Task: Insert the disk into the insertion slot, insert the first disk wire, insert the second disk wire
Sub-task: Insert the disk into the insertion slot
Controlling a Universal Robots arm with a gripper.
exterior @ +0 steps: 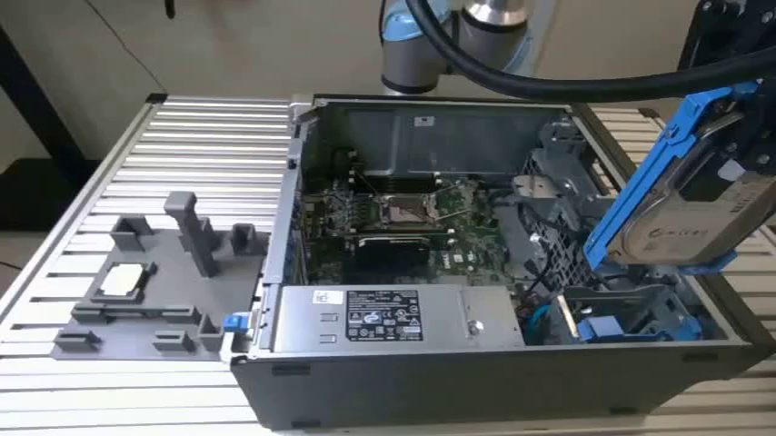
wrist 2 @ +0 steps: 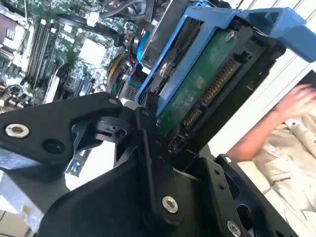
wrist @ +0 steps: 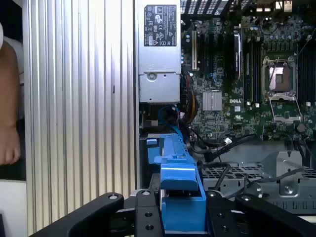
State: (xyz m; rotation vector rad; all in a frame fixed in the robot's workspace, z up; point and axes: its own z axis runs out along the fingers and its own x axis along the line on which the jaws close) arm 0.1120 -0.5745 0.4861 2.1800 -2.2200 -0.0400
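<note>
1. Black jaws are gripping the blue-framed disk (exterior: 685, 195), holding it tilted in mid-air.
2. It is hanging above the insertion slot (exterior: 631, 309), at the computer case's (exterior: 485, 381) near corner on the exterior view's right.

Open computer case (exterior: 485, 386) on slatted table (exterior: 206, 145) — grey fixture (exterior: 164, 292) beside.

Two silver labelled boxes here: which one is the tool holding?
The disk in its blue carrier, tilted above the case at the exterior view's right, clamped in the tool. The other silver box, with a black-and-white label, sits inside the case.
</note>
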